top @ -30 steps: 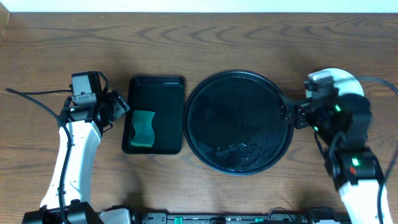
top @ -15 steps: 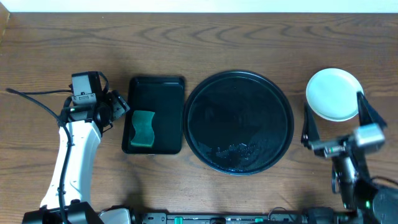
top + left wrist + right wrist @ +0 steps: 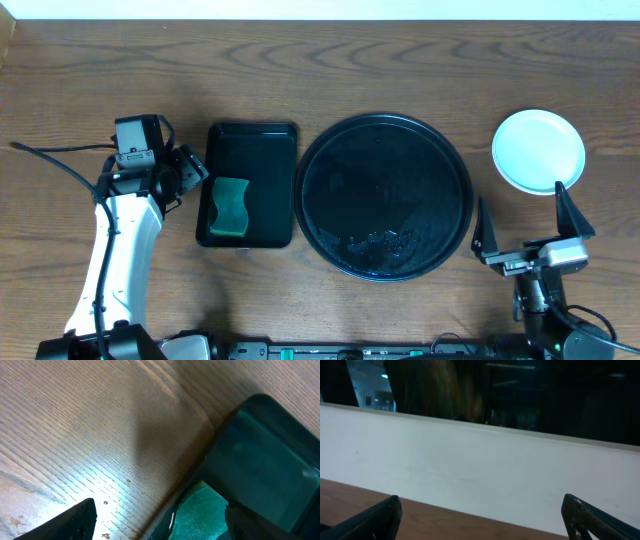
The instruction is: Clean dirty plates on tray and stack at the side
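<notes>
Looking down on a brown wood table, grain running side to side, pale strip of wall along the 12 o'clock edge. Sitting mid-table: round black tray, glossy, glints near its 6 o'clock rim. Resting on the wood at about 2 o'clock of the tray, apart from its rim: white plate, seen from the top only, so cannot tell whether others lie under it. Lying at 9 o'clock of the tray, just beside it: small tray, rectangular, with a green sponge toward its 7 o'clock corner. Hovering at 9 o'clock of that small tray: left gripper, jaws spread wide, holding nothing; from its wrist, dark fingertips either side of wood grain, sponge and tray corner. Standing at 6 o'clock of the plate, near the table's front edge: right gripper, jaws wide apart, gripping nothing, pointed at the white wall, with a dark area and faint lights above, a sliver of wood below.
</notes>
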